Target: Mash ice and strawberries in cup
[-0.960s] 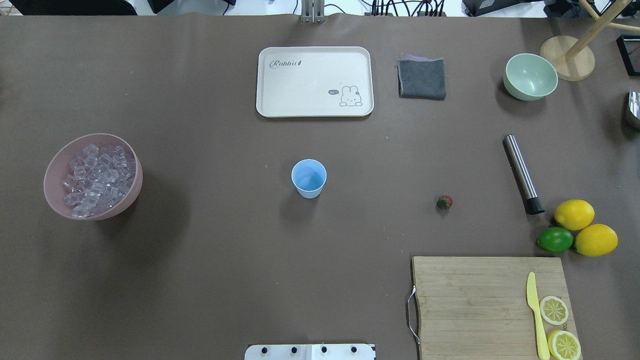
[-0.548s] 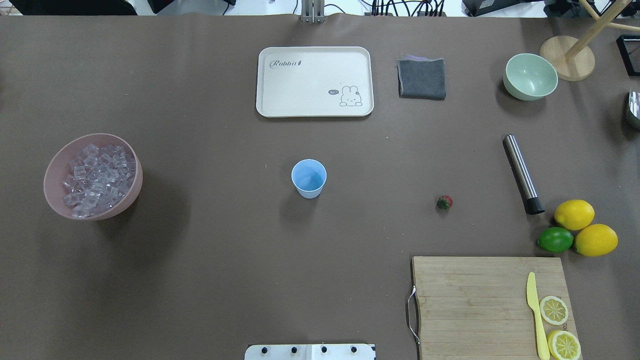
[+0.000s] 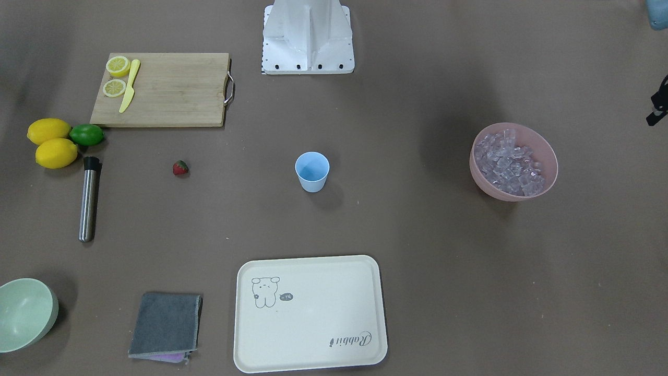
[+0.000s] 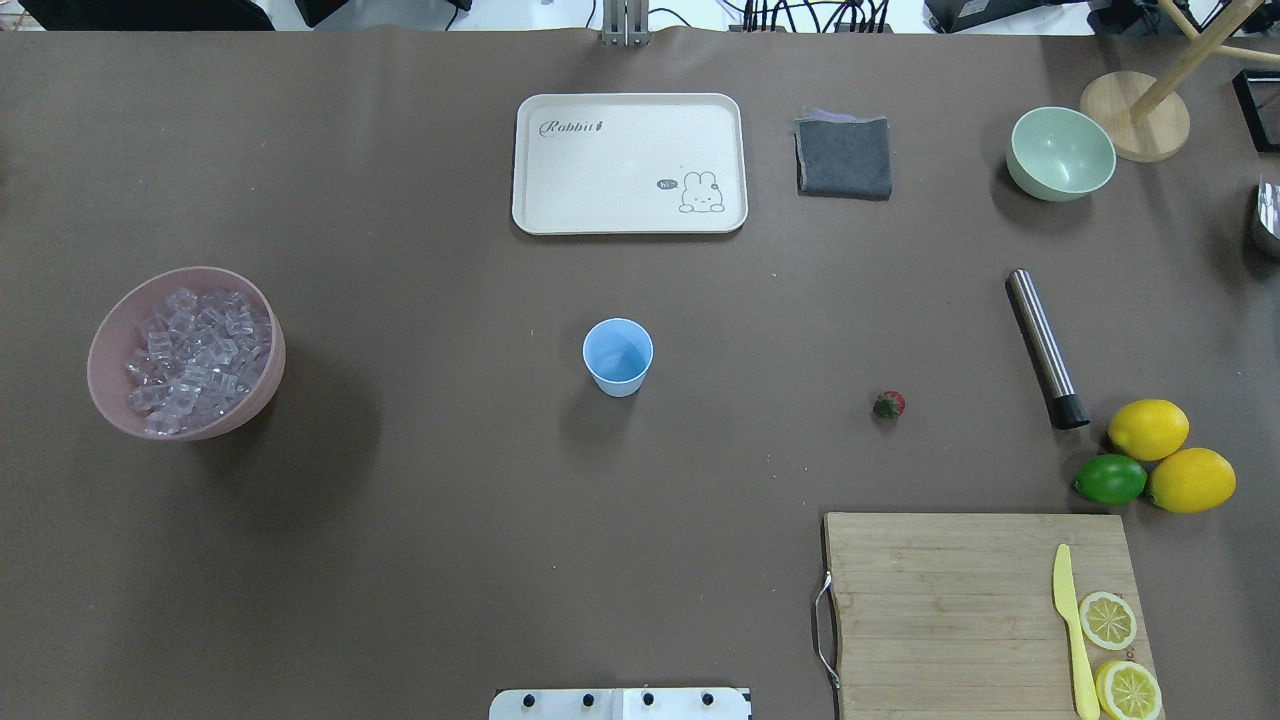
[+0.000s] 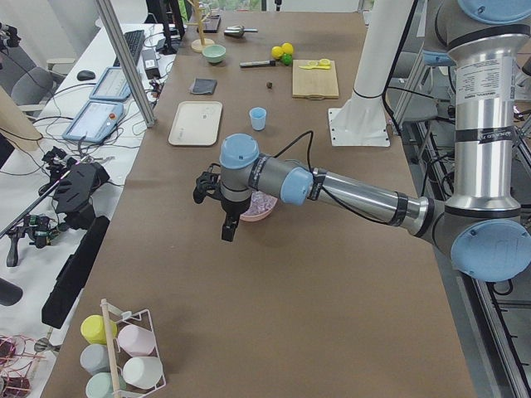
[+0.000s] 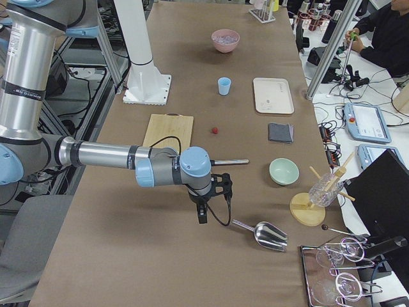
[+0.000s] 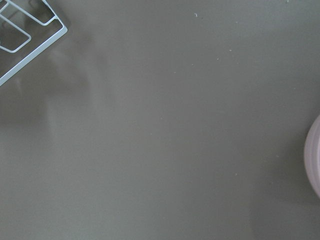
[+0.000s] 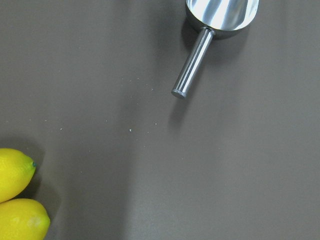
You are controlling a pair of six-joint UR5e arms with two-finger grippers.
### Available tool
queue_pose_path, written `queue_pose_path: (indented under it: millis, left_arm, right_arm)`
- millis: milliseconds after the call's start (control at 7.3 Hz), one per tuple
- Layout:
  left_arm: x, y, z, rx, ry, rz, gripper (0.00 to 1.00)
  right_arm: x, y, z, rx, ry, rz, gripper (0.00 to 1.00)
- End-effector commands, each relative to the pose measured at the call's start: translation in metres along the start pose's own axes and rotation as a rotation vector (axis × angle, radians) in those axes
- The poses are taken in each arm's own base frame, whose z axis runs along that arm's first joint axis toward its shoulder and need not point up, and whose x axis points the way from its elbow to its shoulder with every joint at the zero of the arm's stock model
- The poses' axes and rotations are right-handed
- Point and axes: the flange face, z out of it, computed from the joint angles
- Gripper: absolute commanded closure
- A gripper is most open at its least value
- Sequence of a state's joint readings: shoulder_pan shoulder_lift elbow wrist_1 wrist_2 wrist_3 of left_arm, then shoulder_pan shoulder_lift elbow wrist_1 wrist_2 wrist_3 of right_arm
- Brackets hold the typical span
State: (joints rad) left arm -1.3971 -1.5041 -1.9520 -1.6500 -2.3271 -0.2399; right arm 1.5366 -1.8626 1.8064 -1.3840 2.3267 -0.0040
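One pale-blue plastic cup (image 4: 618,356) stands upright at the centre of the overhead view, tapered and smooth. One small red strawberry (image 4: 889,404) lies on the table to its right, well apart from it. The ice (image 4: 190,360), many clear glassy cubes, fills one pink bowl (image 4: 255,402) at the left edge.

At the right edge there are two glossy yellow lemons (image 4: 1148,429) touching one green lime (image 4: 1110,479). Just above them lies one brushed-steel rod (image 4: 1045,348) with a black tip. At lower right, one bamboo board (image 4: 940,610) carries two lemon halves (image 4: 1107,620) and one yellow plastic knife (image 4: 1070,620). Along the top are one cream tray (image 4: 628,130) printed with a rabbit, one folded grey cloth (image 4: 845,157) and one pale-green bowl (image 4: 1060,152).

The table (image 4: 420,480) is covered in matte brown paper. Desks with screens and cables line its far side.

The left gripper (image 5: 227,228) hangs beside the pink bowl. The right gripper (image 6: 203,214) hangs near one shiny metal scoop (image 6: 268,235). Each one's fingers are spread wide.
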Motion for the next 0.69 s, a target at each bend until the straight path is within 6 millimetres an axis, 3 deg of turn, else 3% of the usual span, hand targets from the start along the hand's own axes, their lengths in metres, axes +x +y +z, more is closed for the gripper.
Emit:
queue_pose_path:
  millis: [0, 274, 548]
  left_arm:
    - [0.072, -0.010, -0.003, 0.005, 0.054, -0.045, 0.02]
    - [0.141, -0.017, 0.026, -0.025, 0.050, -0.053, 0.02]
    - [0.180, -0.008, 0.074, -0.032, 0.034, -0.010, 0.03]
  right_arm:
    - [0.000, 0.001, 0.002, -0.004, -0.008, 0.004, 0.00]
    - [0.003, 0.007, 0.005, -0.013, -0.019, 0.003, 0.00]
    - [0.003, 0.008, 0.006, -0.018, -0.019, 0.008, 0.00]
